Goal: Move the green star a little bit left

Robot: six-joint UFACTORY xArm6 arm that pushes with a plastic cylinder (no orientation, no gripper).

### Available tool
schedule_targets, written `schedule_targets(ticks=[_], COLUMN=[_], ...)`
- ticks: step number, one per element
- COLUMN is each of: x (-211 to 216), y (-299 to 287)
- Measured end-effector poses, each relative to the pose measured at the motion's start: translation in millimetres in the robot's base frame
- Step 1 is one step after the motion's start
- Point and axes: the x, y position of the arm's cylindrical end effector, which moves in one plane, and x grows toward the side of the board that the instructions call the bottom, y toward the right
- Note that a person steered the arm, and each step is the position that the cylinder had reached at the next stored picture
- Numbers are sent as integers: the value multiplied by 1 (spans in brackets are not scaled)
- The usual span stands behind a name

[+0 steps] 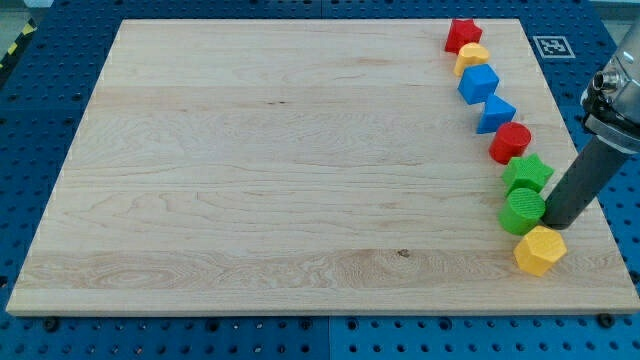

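The green star [527, 173] lies near the board's right edge, in a chain of blocks. Just below it sits a green round block [522, 210], and a red round block [510, 142] sits just above it. My tip [553, 224] is the lower end of the dark rod. It stands just right of the green round block, below and to the right of the green star, and just above the yellow block [539, 250].
The chain runs up the board's right side: a blue triangular block [497, 114], a blue cube [478, 83], a yellow block [472, 57] and a red star [462, 35]. The wooden board [280, 170] lies on a blue pegboard table.
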Motion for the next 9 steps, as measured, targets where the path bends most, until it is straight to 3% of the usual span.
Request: schedule_targets(ticks=[4,9], x=[-40,-55], y=[24,24])
